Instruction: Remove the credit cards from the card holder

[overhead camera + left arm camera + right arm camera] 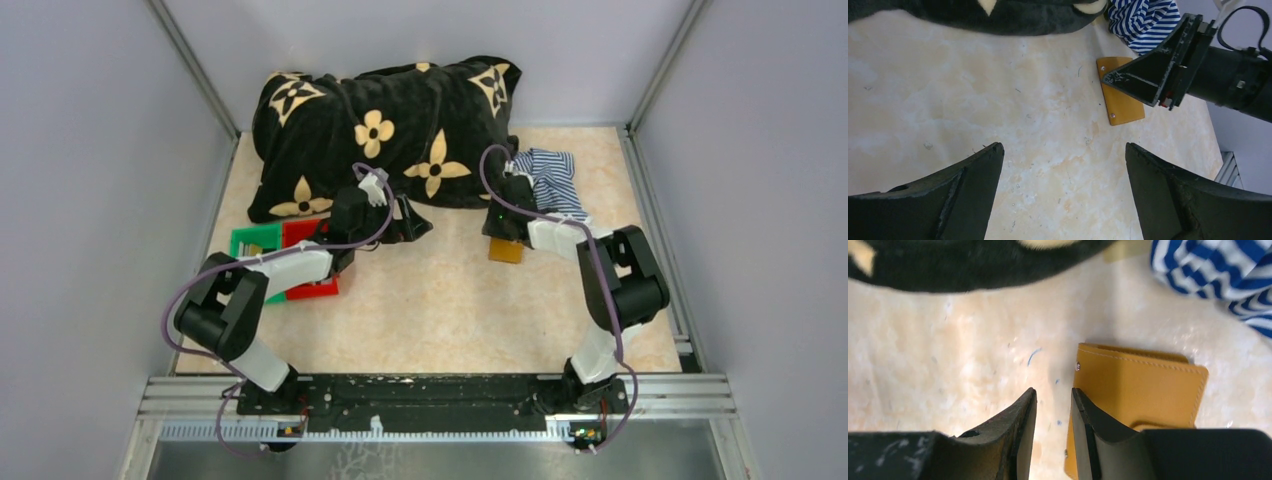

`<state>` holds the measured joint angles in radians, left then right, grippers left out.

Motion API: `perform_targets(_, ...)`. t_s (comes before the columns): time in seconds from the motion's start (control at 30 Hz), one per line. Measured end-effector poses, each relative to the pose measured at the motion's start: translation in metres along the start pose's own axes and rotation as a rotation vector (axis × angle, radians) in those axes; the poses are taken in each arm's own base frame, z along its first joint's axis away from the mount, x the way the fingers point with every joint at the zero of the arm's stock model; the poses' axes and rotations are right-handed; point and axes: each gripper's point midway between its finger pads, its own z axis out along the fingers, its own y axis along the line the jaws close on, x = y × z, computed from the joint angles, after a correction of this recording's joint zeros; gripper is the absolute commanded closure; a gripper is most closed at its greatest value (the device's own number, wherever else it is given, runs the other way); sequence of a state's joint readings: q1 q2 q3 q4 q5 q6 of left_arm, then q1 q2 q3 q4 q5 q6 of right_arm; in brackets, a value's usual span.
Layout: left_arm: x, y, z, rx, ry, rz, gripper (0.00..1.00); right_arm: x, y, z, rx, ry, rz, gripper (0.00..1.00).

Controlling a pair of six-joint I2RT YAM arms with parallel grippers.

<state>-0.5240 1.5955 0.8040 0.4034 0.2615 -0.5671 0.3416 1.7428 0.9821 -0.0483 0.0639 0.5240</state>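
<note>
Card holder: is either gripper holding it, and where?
Neither. The right gripper sits at the edge of the card holder, bare table between its jaws; the left gripper is open, empty.

The top view looks down from above and behind the arm bases, taking in the whole beige marbled counter (450, 320). The left wrist camera looks low across it, past the left claw (1063, 145), to the flat tan-orange card holder (1122, 102). The right wrist camera hangs close over that same card holder.
</note>
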Motion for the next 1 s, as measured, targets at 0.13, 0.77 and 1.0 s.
perform_targets(0.13, 0.010, -0.002, 0.005, -0.002, 0.022, 0.015, 0.03, 0.003, 0.006, -0.022, -0.008, 0.016, -0.034, 0.67)
perform_targets(0.77, 0.021, -0.019, 0.014, -0.010, 0.044, 0.101, 0.03, -0.018, -0.051, -0.032, 0.139, -0.010, 0.002, 0.87)
perform_targets(1.0, 0.011, -0.011, 0.003, -0.080, 0.015, 0.127, 0.01, 0.003, -0.043, -0.016, 0.124, 0.039, -0.023, 0.88)
